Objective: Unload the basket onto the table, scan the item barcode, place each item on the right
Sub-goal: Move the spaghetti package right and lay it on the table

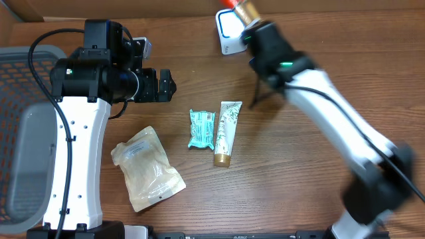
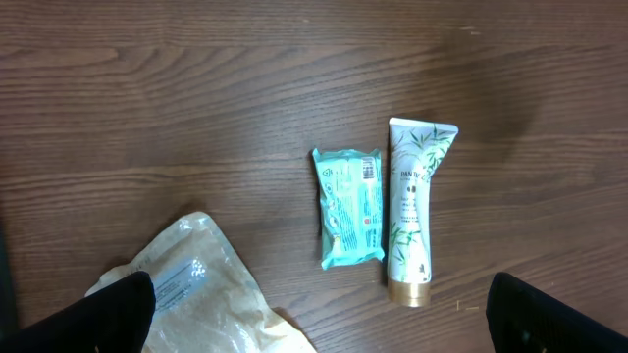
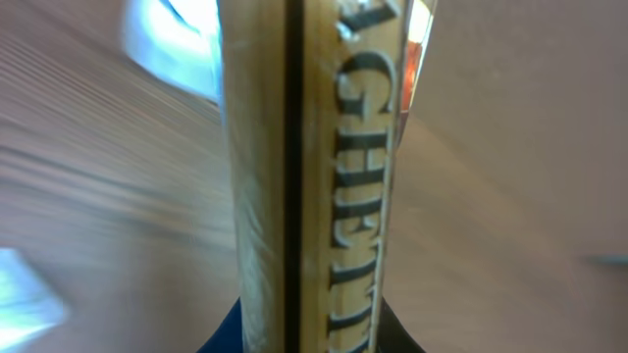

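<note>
Clamping a spaghetti bag [image 3: 304, 176], your right gripper [image 1: 247, 20] sits beyond the tube [image 1: 228, 131]; your left gripper [image 1: 166, 85] hangs released, left of it.

Yellow bag [image 3: 265, 196] edge reads "GHETT"; white tube [image 2: 410, 211] "PANT…", other txt illegible.

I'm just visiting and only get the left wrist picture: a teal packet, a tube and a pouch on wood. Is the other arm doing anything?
Observer: Yes, the right gripper is shut on a narrow bag lettered "GHETTI".
Visitor: Where is that?
Observer: Overhead, it is near the far side of the table, beside a white, blue-edged object.
Visitor: Anything else I miss?
Observer: A grey mesh basket sits at the table's left end.
</note>
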`<state>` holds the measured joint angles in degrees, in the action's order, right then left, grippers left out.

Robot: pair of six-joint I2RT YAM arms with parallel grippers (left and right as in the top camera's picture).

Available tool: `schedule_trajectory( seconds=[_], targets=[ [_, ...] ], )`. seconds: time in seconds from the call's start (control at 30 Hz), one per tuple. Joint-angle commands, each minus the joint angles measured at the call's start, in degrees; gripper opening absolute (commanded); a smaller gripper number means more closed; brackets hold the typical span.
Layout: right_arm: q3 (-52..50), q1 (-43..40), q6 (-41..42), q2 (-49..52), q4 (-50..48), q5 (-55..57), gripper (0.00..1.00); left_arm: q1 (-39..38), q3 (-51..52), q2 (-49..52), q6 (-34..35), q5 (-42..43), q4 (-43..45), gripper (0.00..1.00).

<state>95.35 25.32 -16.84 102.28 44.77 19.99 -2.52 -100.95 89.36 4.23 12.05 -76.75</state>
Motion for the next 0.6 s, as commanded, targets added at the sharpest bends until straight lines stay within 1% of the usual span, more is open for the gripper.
schedule_trajectory(
  seconds=[0.0,0.07,0.13,0.2,0.27,0.37,0.47,0.57],
  targets=[
    [2.89,-8.5,18.56,-11.76,4.0,-28.76,0.04,0.09,-1.57,-1.36,-1.07,0.87,0.09,1.0],
    [2.89,-14.32,20.17,-13.62,8.39,-41.09,0.04,0.09,-1.57,-1.36,-1.07,0.9,0.09,1.0],
    [2.86,-20.92,20.28,-14.01,13.07,-51.1,0.04,0.09,-1.57,-1.36,-1.07,0.87,0.09,1.0],
    [2.08,-26.88,20.37,-13.86,15.54,-56.7,0.04,0.09,-1.57,-1.36,-1.07,0.87,0.09,1.0],
    [-0.2,-33.05,24.55,-13.86,14.51,-57.81,0.04,0.09,-1.57,-1.36,-1.07,0.87,0.09,1.0],
    [-6.05,-41.33,33.42,-13.86,8.72,-57.81,0.04,0.09,-1.57,-1.36,-1.07,0.87,0.09,1.0],
    [-13.62,-46.53,40.74,-13.86,1.99,-57.79,0.04,0.09,-1.57,-1.36,-1.07,0.87,0.09,1.0],
    [-22.25,-48.92,47.34,-13.86,-5.57,-55.93,0.04,0.09,-1.57,-1.36,-1.07,0.9,0.09,1.0]
  ],
)
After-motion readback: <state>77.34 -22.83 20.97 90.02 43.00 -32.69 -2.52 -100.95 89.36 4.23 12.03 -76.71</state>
